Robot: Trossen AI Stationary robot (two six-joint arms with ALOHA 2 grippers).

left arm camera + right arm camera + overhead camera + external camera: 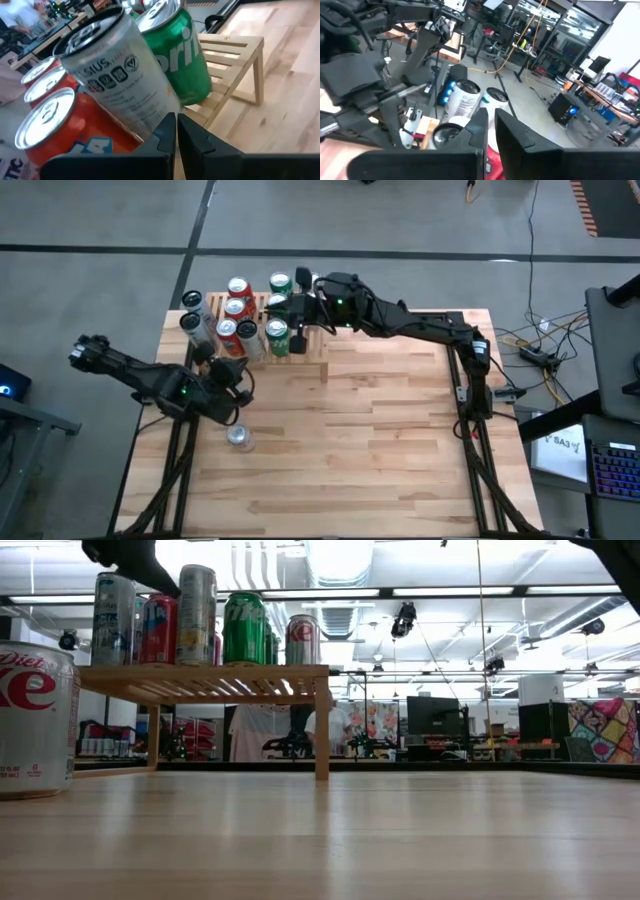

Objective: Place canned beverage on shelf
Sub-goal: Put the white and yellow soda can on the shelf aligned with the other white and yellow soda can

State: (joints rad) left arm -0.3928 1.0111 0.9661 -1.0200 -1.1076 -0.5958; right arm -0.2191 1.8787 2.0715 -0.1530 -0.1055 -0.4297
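Diet Coke can point(33, 720) stands upright on the wooden surface point(380, 440), off the shelf and toward its near left edge; in the high view the same can point(240, 437) shows as a silver top just beside the left arm's forearm, not held.

Shelf point(312, 345): low light-wood slatted rack at the far left of the surface. It carries a cluster of upright cans: red-and-white cans point(238, 308), green Sprite cans point(277, 332) and pale silver cans point(192, 322). In the low view the slat top point(210, 673) carries the row, with a green Sprite can point(243, 628) near the middle.

Left gripper point(176, 131): fingers pressed together, nothing between them, tips just in front of a white Celsius can point(117, 70) on the shelf, with a Sprite can point(182, 52) beside it and orange-red cans point(60, 125) on the other side.

Right gripper point(490, 131): fingers pressed together, empty, positioned over the far side of the shelf above the cans; its arm reaches in from the right edge of the surface.
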